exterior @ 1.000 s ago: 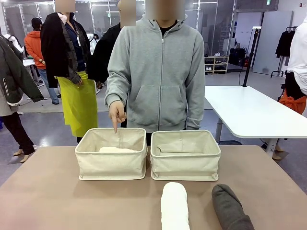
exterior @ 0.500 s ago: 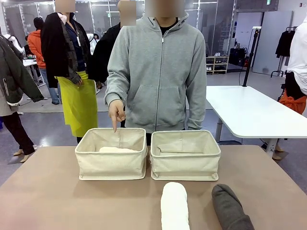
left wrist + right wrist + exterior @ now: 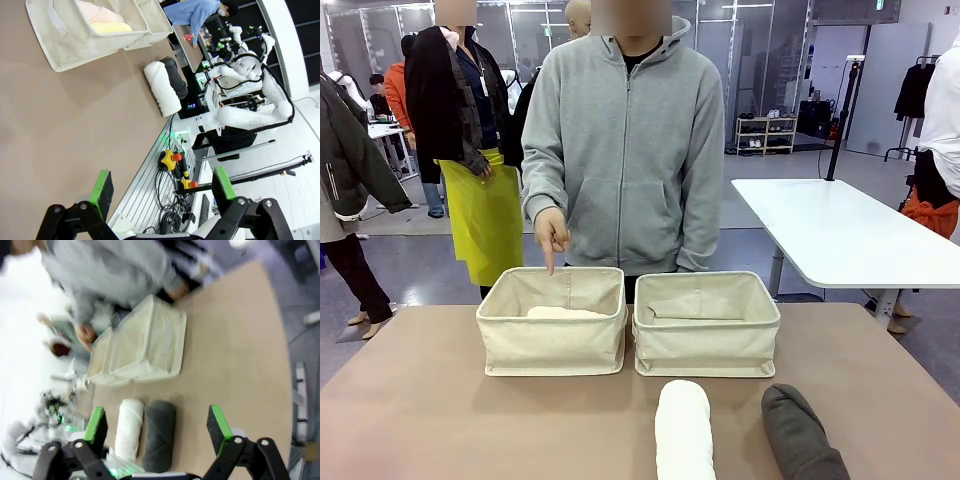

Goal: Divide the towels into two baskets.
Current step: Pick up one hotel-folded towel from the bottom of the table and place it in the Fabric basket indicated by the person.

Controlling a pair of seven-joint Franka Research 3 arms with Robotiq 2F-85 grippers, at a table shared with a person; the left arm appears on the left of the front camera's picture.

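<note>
Two beige canvas baskets stand side by side, the left basket [image 3: 550, 325] and the right basket [image 3: 707, 325]. A pale towel top [image 3: 565, 312] shows inside the left one. In the left wrist view that basket [image 3: 65, 40] holds the pale pink towel [image 3: 97, 10] and the pale yellow towel [image 3: 111, 27]. The white towel [image 3: 683, 432] and the dark grey-brown towel [image 3: 800, 432] lie on the table in front of the right basket. My left gripper [image 3: 162, 187] hangs open above bare table. My right gripper [image 3: 156, 427] is open off to the right of the white towel [image 3: 129, 429] and dark towel [image 3: 159, 435].
A person in a grey hoodie stands behind the baskets, one hand [image 3: 551, 232] pointing a finger down over the left basket's far rim. The brown table [image 3: 410, 400] has bare room at the left and front. A white table [image 3: 840, 235] stands behind at the right.
The person has shifted a little to the left, and the pointing hand has moved slightly left with them. Towels and baskets have not moved.
</note>
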